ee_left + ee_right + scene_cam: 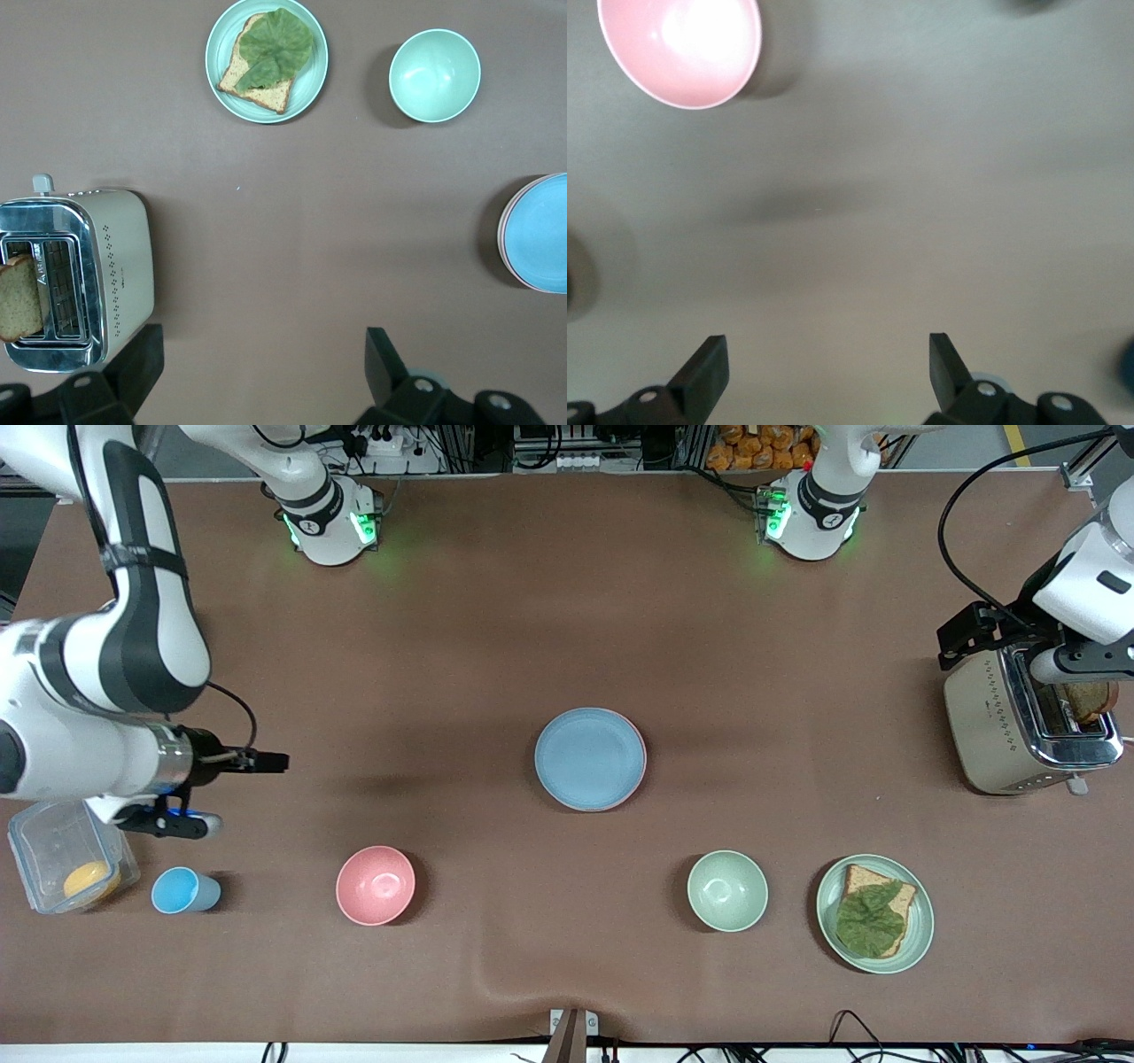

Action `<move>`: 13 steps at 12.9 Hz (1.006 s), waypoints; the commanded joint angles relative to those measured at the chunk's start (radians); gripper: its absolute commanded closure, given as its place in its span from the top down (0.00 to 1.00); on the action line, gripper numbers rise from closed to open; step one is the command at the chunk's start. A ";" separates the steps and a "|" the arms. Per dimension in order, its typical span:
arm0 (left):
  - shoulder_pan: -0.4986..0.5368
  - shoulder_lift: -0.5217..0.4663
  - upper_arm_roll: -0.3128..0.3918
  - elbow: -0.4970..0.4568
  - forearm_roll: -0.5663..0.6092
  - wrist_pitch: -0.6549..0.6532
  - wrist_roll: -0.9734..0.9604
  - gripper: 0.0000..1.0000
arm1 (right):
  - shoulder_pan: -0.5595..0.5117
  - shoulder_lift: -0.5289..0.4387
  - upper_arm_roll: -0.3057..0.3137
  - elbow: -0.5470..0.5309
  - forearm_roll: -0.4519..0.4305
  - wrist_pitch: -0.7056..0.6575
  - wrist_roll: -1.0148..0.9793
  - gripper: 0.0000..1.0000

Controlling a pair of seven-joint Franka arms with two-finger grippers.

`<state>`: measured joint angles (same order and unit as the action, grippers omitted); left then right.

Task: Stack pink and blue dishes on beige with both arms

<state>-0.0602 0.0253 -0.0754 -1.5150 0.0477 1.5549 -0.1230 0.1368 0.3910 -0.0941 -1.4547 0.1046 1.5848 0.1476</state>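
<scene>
Far from me sits the green plate [921,921] with toast. My right gripper [828,372] hangs spread over bare table near the pink bowl [376,885]; my left gripper [264,367] hangs spread beside the toaster [1019,722]. I see the blue plate [590,759] mid-table, topping a stack.

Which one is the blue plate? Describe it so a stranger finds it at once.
Start at the middle of the brown table, between the two arms' ends. The blue plate lies there, farther from the front camera than the row holding the pink bowl and green bowl. It is flat, wide and light blue with a pink edge showing beneath it, unlike the small blue cup standing upright.
</scene>
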 commanded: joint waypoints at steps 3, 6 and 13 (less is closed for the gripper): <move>0.000 -0.012 0.006 0.010 -0.003 -0.018 0.020 1.00 | -0.040 -0.311 0.019 -0.164 -0.075 -0.032 0.007 1.00; 0.002 -0.010 0.006 0.012 -0.008 -0.019 0.020 1.00 | -0.066 -0.372 0.016 -0.119 -0.098 -0.106 0.016 1.00; 0.002 -0.012 0.002 0.012 -0.006 -0.042 0.020 1.00 | -0.091 -0.365 0.016 -0.069 -0.100 -0.057 0.018 1.00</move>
<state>-0.0600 0.0234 -0.0736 -1.5100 0.0477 1.5385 -0.1228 0.0701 0.0220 -0.0954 -1.5305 0.0230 1.5138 0.1518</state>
